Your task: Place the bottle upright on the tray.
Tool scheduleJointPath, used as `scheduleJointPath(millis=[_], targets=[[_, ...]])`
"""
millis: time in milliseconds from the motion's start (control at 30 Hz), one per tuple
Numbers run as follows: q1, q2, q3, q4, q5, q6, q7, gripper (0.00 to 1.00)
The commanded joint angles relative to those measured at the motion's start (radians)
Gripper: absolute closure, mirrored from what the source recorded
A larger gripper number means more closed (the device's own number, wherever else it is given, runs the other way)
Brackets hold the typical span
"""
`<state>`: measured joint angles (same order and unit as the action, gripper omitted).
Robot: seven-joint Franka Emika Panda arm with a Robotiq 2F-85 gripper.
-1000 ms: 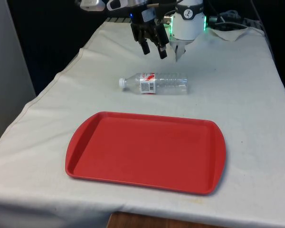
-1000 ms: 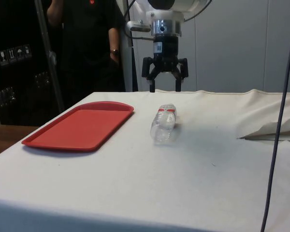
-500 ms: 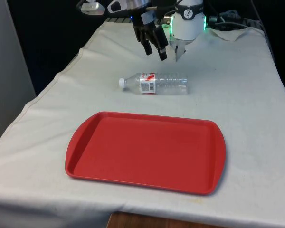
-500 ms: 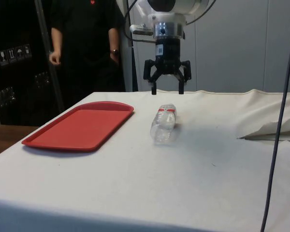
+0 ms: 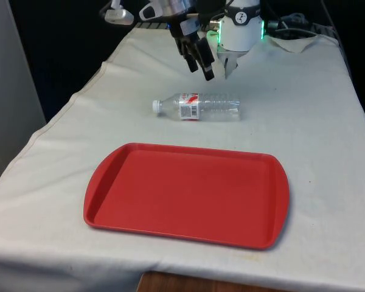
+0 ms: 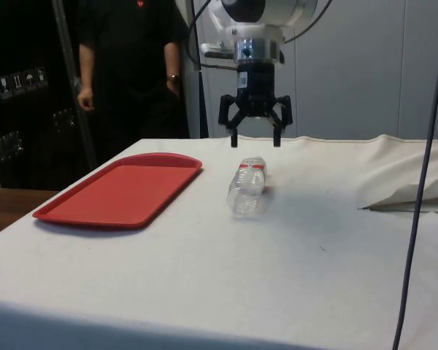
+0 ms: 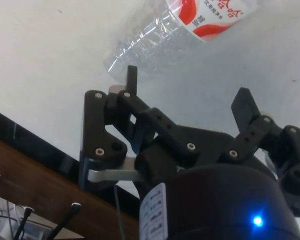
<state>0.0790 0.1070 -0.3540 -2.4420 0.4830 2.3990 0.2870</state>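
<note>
A clear plastic water bottle with a white cap and a red-and-white label (image 5: 196, 107) is lying on its side on the white cloth-covered table (image 5: 316, 121), just beyond the far edge of the flat red plastic tray (image 5: 187, 194), cap pointing toward the front view's left. It is not touching the tray. The black 2-finger gripper (image 6: 255, 138) is being held in the air above and slightly beyond the bottle, with its fingers (image 7: 244, 107) spread wide and nothing between them. A person in dark clothing (image 6: 128, 65) is standing behind the table in the side view.

No grasp is yet being made, so the task is judged to be at the approach step. 2 risks are being weighed. The round, smooth bottle could be nudged by 1 descending finger and rolled away if the fingers are not centred across its body. The thin, empty-looking plastic could also be crushed or squeezed out of the grip, and a grasp taken near 1 end could leave the bottle tilted when it is stood on the tray.
</note>
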Motion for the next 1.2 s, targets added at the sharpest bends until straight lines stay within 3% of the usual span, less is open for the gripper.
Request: scheduleJointPath(millis=[0, 500, 1167], targets=[[0.0, 0.003, 0.002, 0.0, 0.013, 0.004, 0.003, 0.0], [0.007, 0.041, 0.013, 0.031, 0.054, 0.005, 0.047, 0.0], [0.004, 0.08, 0.019, 0.046, 0.071, 0.002, 0.136, 0.0]])
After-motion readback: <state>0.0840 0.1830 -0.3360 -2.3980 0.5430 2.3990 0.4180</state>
